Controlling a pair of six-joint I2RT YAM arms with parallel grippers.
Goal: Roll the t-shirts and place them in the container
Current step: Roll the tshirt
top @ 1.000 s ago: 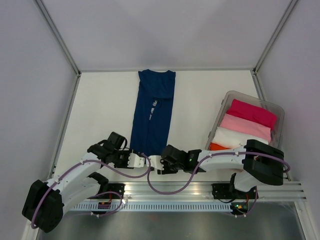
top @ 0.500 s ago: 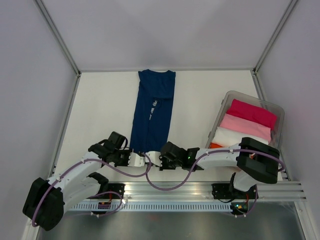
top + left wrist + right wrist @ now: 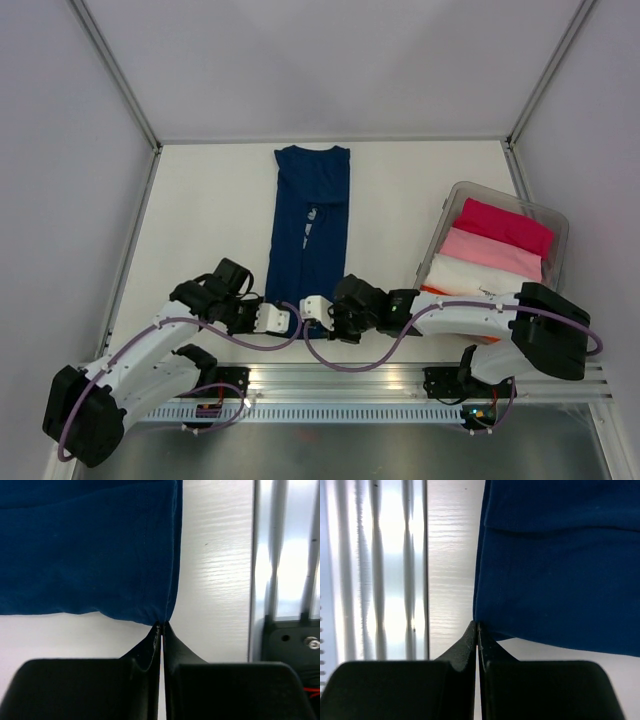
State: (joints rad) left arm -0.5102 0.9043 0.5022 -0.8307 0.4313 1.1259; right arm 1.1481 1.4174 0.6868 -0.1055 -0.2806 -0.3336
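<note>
Overhead view of a white surface [image 3: 210, 220] with a dark navy tee [image 3: 308, 235] folded into a long narrow strip, collar end far, hem end close to the arm bases. Left hand [image 3: 161, 626] closed tight on the near left corner of the hem, only the very tips biting a sliver of cloth. Right hand [image 3: 477, 625] likewise pinched together on the near right corner, again just at the tips. Both hands low and near each other at the strip's near edge. Off to the right, well apart from the strip, a clear bin [image 3: 556, 222] holding a magenta tee [image 3: 505, 226], a pale pink tee [image 3: 488, 250], a white tee [image 3: 478, 272] and a sliver of an orange-red tee [image 3: 432, 291].

Likely trouble from here:
- Slipping out of either pinch on the first turn, with so little fabric between the tips.
- Catching only the top layer and leaving the rest flat, giving a loose, hollow roll. Number of layers in each pinch impossible to tell.
- A skewed, cone-shaped roll from uneven travel of the two hands.
- Dragging the whole strip toward the bases, from pulling rather than turning over.
- Bumping together, with the hands this close.
</note>
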